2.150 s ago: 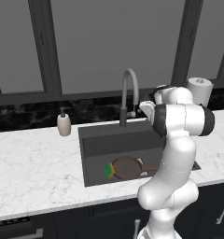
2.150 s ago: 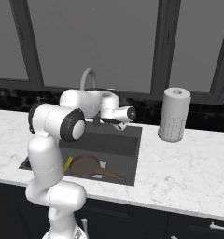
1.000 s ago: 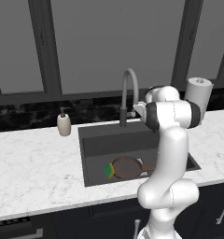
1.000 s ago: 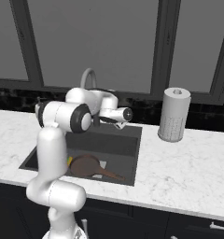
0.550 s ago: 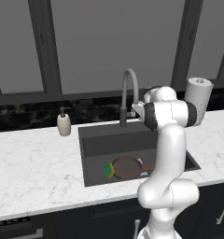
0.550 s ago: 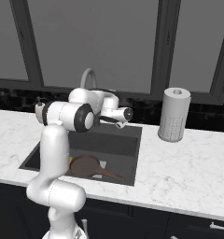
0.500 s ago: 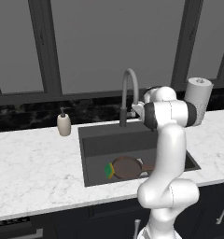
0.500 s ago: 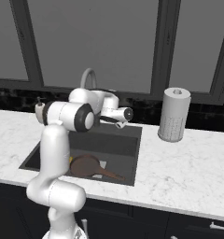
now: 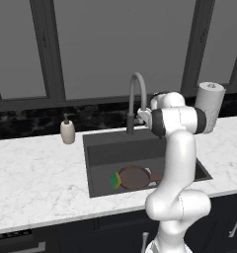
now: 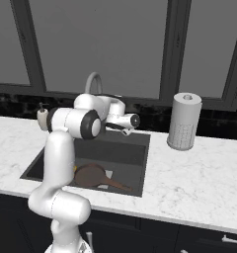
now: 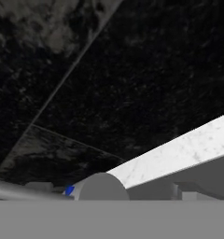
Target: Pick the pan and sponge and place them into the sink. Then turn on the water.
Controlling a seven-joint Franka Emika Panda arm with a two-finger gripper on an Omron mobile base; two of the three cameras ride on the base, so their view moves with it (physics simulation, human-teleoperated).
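Pan [image 9: 134, 177] and sponge [image 9: 114, 181] both lie on the floor of the sink [image 9: 98, 163], the sponge touching the pan's left edge in the left base view, the pan's handle pointing toward the sink's right side. So the two placing steps look done, and the step in hand is, I judge, the last one: turning on the water.

The gripper [image 10: 125, 127] sits high at the back of the sink, close beside the base of the faucet [image 9: 136, 99], with the arm folded over the basin. In the hand view the camera looks at the dark backsplash [image 11: 146, 84] and a strip of white counter [image 11: 179, 154], with a grey rounded part low in the picture that is probably the faucet's base or its lever; I cannot tell which. A small blue speck shows beside that grey part, too small to read. No blue stream shows under the spout in either base view, so the water seems not yet on.

Whether the jaws are spread or pressed together I cannot tell: the fingers are too small in the base views and are not clear in the hand view.

The next move likely calls for a short push or sweep against the faucet's lever, held steady enough that the fingers do not slide off it.
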